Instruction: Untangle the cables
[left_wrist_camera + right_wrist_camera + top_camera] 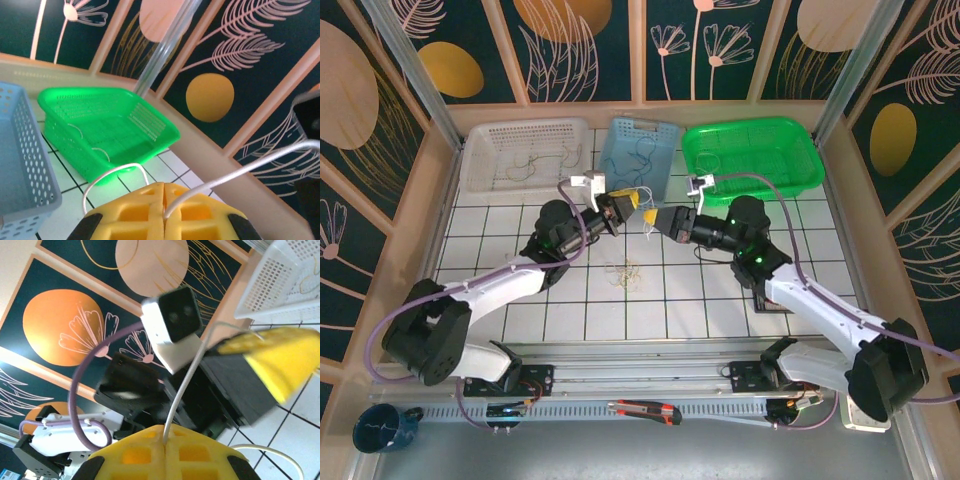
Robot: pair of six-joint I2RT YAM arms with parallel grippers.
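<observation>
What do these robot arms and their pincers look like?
The left arm and right arm are white with black joints and wrists, each trailing a thick purple cable. The left pincer and right pincer have chunky yellow fingers with square hollows. A white camera box rides each wrist.

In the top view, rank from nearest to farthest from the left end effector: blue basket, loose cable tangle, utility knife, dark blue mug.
From the left end effector:
1. blue basket, just behind it.
2. cable tangle, on the tiles in front.
3. utility knife, on the near rail, centre.
4. dark blue mug, near left corner.
</observation>
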